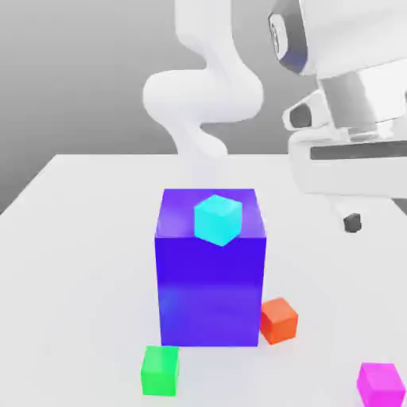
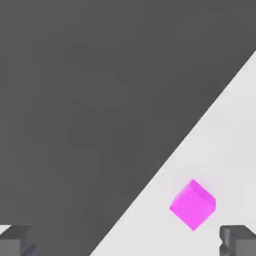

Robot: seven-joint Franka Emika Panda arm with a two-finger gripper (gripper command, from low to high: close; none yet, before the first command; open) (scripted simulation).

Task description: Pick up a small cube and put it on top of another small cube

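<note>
Magenta small cube noted on white worktop, near front corner at exterior view's right, well apart from the other blocks. Seen also in hand view, lying on worktop between the two dark fingertips, untouched. End effector recorded with jaws spread wide, nothing gripped, raised above worktop at exterior view's right. Large blue-violet block logged at centre, cyan cube resting on its top face. Orange-red cube found just beside block's lower right corner. Green cube found near block's front left corner.
</note>
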